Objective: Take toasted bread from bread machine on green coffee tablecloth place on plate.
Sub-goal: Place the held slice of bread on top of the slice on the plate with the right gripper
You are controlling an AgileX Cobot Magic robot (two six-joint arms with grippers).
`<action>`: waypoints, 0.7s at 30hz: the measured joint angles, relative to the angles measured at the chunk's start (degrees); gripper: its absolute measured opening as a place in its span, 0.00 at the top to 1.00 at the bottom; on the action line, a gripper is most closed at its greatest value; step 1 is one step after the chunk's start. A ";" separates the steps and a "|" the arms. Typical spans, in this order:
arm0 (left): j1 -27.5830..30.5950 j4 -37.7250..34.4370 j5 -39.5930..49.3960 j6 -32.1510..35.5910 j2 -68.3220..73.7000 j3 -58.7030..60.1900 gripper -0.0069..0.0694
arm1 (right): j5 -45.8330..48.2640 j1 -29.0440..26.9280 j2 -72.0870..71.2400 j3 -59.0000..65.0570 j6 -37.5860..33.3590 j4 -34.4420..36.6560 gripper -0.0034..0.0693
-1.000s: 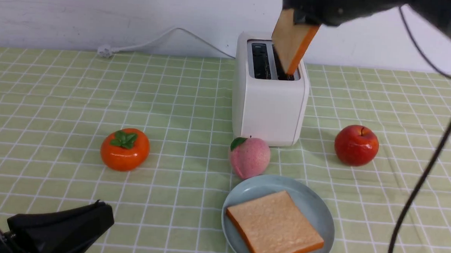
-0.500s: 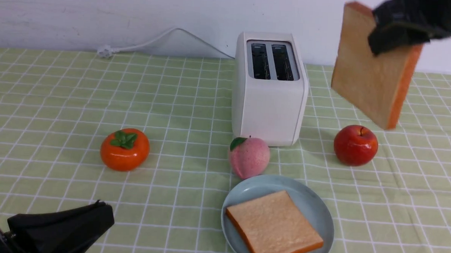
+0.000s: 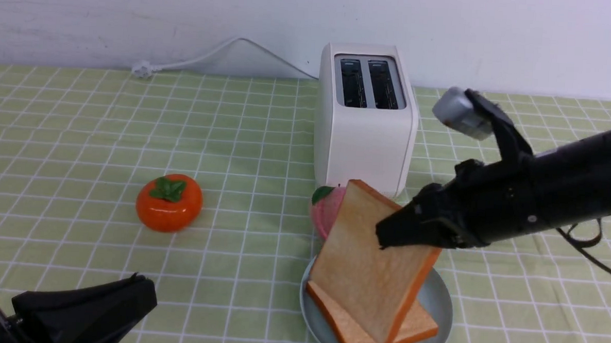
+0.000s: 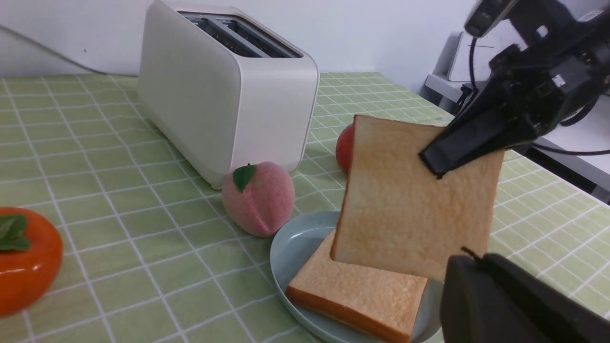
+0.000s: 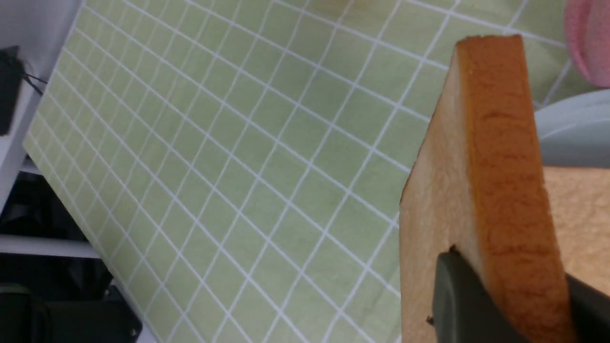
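- Left gripper (image 3: 143, 288): nearest corner, well left of the plate (image 3: 440, 322), jaws closed, empty.
- Tomato-like fruit (image 3: 169, 202): left of the plate, farther back.
- Peach (image 3: 327, 208): just behind the plate.
- Toaster (image 3: 366, 138): behind the plate, both slots empty.
- Lower toast slice (image 3: 420, 326): lying on the plate.
- Upper toast slice (image 3: 368, 262): tilted above the plate, gripped.
- Right gripper (image 3: 403, 227): above the plate, jaws parted only by the upper slice's thickness.
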 joint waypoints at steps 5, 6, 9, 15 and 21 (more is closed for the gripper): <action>0.00 0.00 0.28 0.00 0.00 0.00 0.93 | -2.52 0.00 5.68 0.11 -1.54 2.55 0.80; 0.00 0.00 0.28 0.00 0.00 0.00 0.93 | -2.64 0.00 5.91 0.11 -1.54 2.55 0.80; 0.00 0.00 0.39 0.00 0.00 0.00 0.93 | -4.91 0.00 9.24 0.11 -1.21 3.04 0.79; 0.00 0.00 0.39 0.00 0.00 0.00 0.92 | -7.02 -0.22 10.07 0.11 -0.88 1.36 0.60; 0.00 0.00 0.39 0.00 0.00 0.00 0.92 | -6.46 -4.63 8.91 -0.26 1.82 -4.58 0.25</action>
